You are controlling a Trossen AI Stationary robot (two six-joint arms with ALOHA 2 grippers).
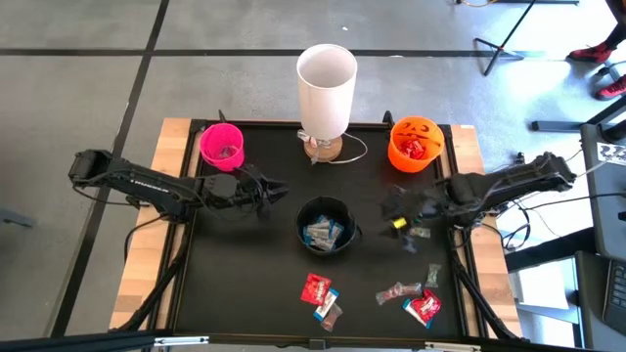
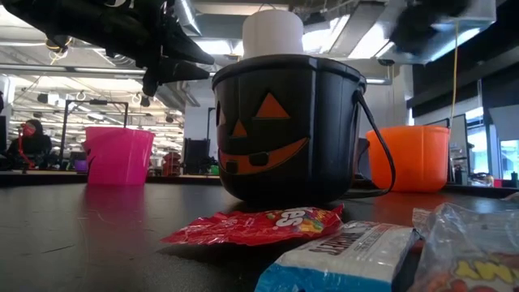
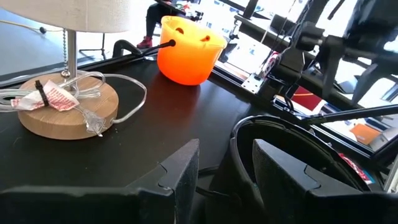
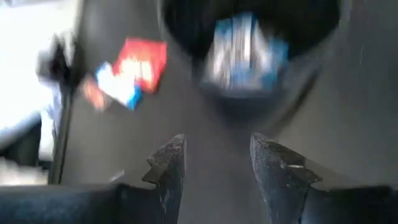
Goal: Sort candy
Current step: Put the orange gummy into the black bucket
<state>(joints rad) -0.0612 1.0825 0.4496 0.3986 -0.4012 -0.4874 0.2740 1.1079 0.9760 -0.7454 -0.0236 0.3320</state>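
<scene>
Between picks: both the right gripper (image 4: 214,165), beside the black bucket (image 1: 326,227), and the left gripper (image 3: 227,168), near the pink cup (image 1: 222,143), hang open and empty. The loose candy (image 1: 319,293) lies at the table's near edge (blue bars already in the bucket), so the next move is probably a reach down there to grasp one wrapper.

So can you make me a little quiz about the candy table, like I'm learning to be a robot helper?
1. True or false: the black pumpkin bucket already holds blue-and-white bars.
2. Which holds red candy? A) pink cup B) orange pumpkin bucket C) lamp
3. Fill in: the fingers of the right gripper are ____, with nothing between them.

Also note: the left gripper waits open beside the black bucket, and loose candy lies near the table's front edge.

Key: 1 true; 2 B; 3 open.
</scene>
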